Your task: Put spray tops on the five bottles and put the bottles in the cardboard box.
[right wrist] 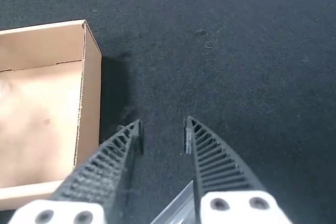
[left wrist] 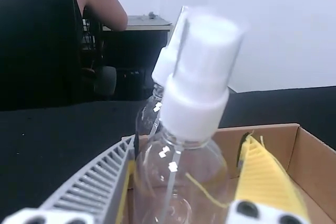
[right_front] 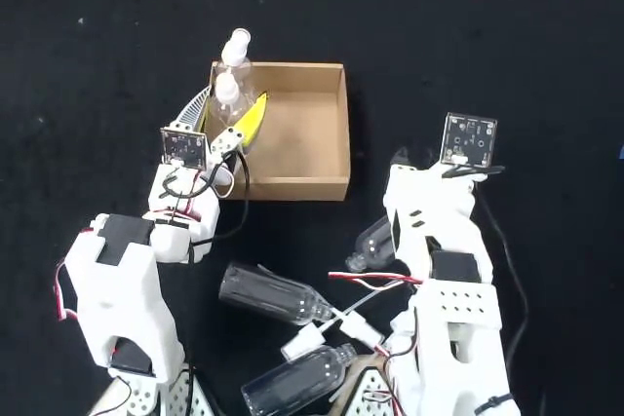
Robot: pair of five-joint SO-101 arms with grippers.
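- Left gripper [right_front: 235, 96]: grey and yellow fingers stand open around the body of a clear bottle [left wrist: 178, 177], upright, white spray top [left wrist: 202, 77] on, at the left rear corner of the cardboard box [right_front: 297, 185].
- Second capped bottle [right_front: 235, 57] stands upright just behind it, at the same corner.
- Two uncapped bottles lie on the black table in front of the box: one [right_front: 271, 294] between the arms, one [right_front: 300, 377] nearer the arm bases.
- Another bottle [right_front: 373, 241] lies partly under the right arm.
- Right gripper [right wrist: 163, 127]: fingers spread, gripping nothing, above the table just right of the box; a clear bottle edge [right wrist: 176, 208] shows near the finger bases.
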